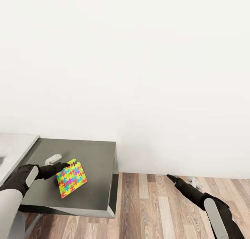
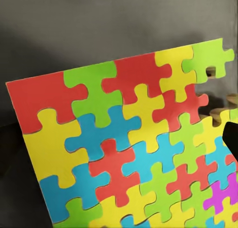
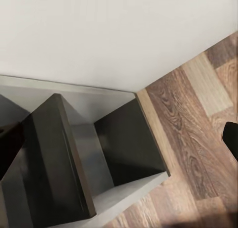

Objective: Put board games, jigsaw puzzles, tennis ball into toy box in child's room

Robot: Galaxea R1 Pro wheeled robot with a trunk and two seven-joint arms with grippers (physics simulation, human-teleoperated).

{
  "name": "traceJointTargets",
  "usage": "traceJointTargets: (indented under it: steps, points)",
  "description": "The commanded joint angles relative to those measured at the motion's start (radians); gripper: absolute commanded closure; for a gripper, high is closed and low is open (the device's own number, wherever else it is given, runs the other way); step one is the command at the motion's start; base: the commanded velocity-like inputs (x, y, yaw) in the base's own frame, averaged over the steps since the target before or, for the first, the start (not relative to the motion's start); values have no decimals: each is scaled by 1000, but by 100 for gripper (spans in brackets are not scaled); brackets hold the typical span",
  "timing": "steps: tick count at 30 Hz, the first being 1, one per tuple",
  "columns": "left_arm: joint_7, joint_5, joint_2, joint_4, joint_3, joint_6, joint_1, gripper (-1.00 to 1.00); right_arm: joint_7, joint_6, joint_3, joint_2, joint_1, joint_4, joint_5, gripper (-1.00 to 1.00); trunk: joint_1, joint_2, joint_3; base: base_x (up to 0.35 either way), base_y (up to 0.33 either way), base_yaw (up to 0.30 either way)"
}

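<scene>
Head view: the jigsaw puzzle [image 1: 71, 178] was pinched at one edge by the left gripper [image 1: 64, 166] above the dark grey top [image 1: 93, 155]. Slippage or separating pieces were judged the risk. The right gripper [image 1: 171, 177] was empty.

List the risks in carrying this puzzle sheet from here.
1. The left gripper appears to pinch the thin multicoloured jigsaw puzzle sheet by one corner only, tilted above the lower dark grey top; it may swing or slip.
2. Interlocking pieces could separate; the edge near the fingers already looks notched in the left wrist view.
</scene>
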Motion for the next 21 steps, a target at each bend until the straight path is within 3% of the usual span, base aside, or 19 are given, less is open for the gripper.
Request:
traceJointTargets:
  steps: [1,21]
  points:
    - [-3,0,0,-1,5,7,-1,-100,5,6,-2,0,-1,0,2,-100,1,-2,-2,-4,-223,0]
    - [-3,0,-1,-1,5,7,-1,-100,5,6,-2,0,-1,0,2,-100,1,-2,-2,0,-139,0]
